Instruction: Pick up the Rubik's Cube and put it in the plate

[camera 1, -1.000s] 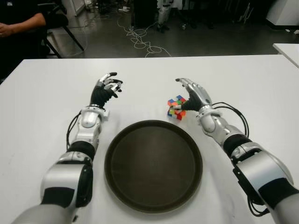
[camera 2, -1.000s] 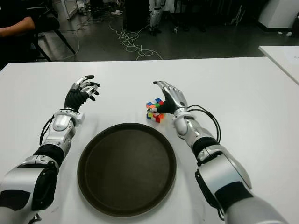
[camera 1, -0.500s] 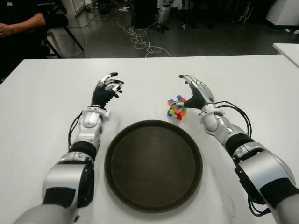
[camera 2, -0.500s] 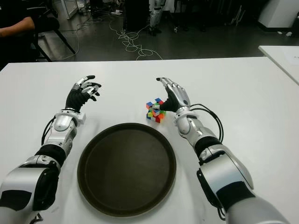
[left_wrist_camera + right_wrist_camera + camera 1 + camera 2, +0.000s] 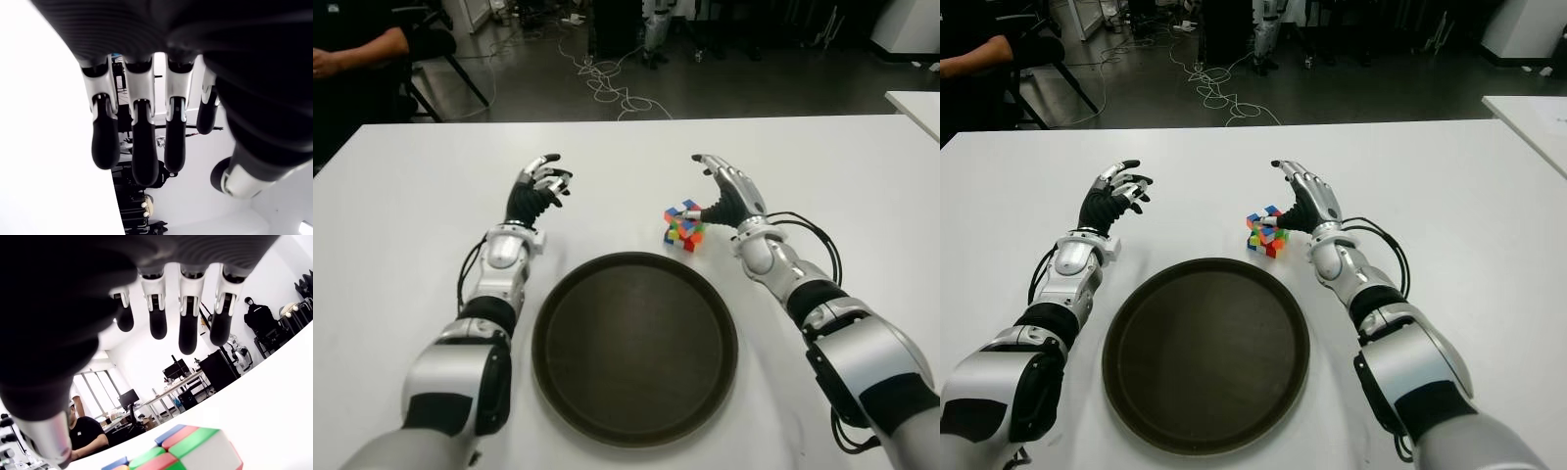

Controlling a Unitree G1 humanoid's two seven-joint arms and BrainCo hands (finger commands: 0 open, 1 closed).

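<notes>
I see the cube sitting on the white table, just beyond the far right rim of the plate. My right hand is just to its right, fingers spread and gripping nothing. My left hand shows left of the plate, fingers loosely extended, empty.

Glossy plastic Rubik's Cube, matt dark plate, smooth white table
</notes>
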